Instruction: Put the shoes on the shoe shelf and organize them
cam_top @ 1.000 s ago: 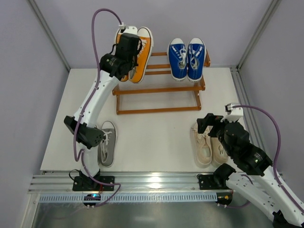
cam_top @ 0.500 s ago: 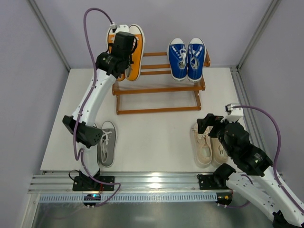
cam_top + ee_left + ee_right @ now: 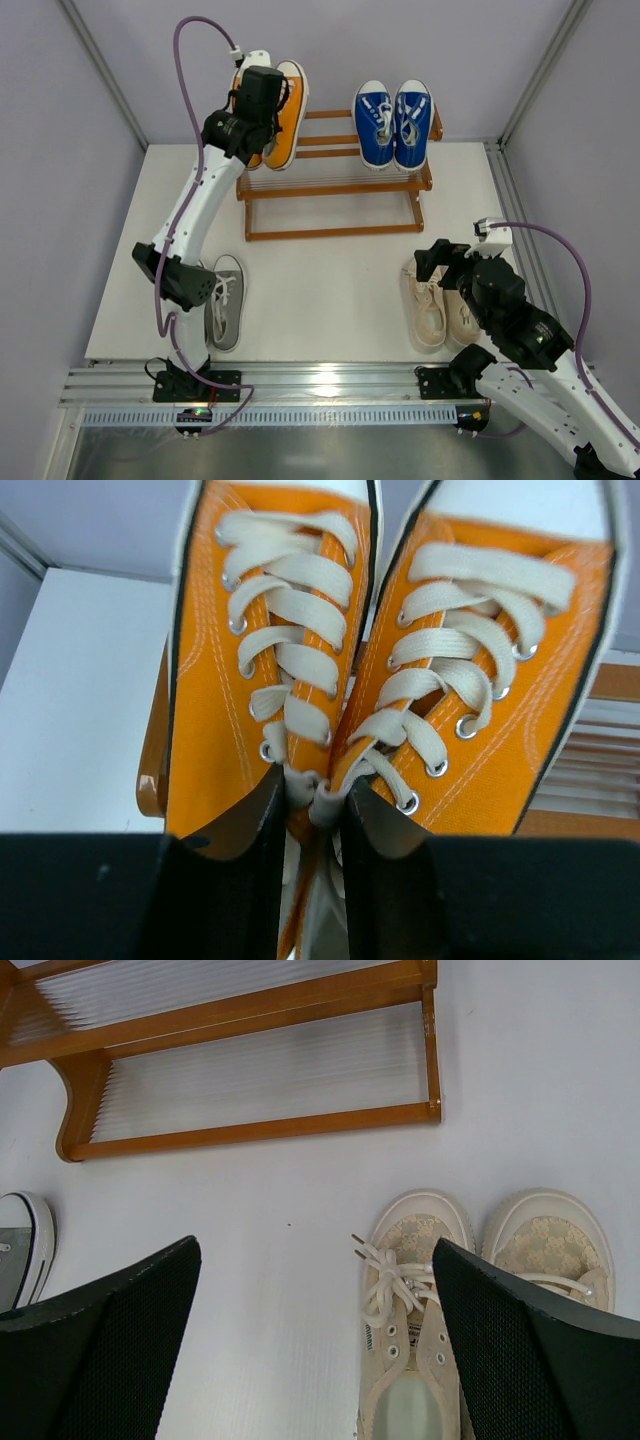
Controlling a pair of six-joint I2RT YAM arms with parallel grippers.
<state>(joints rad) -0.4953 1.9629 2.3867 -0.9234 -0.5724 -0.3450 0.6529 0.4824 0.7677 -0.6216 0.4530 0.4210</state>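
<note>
From above, the orange shoes are at the left end of the top tier of the shoe shelf, beside the blue pair. In the left wrist view, the left gripper is opening around their inner walls (one finger inside each shoe). In the right wrist view, the right gripper is wide open and empty above the cream pair.

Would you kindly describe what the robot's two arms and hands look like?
Both the left arm and the right arm have smooth white links joined by bulky black joints. A purple cable loops along the left arm, and a second cable along the right. The left hand and right hand are black, each with two flat fingers; the right's are finely meshed.
</note>
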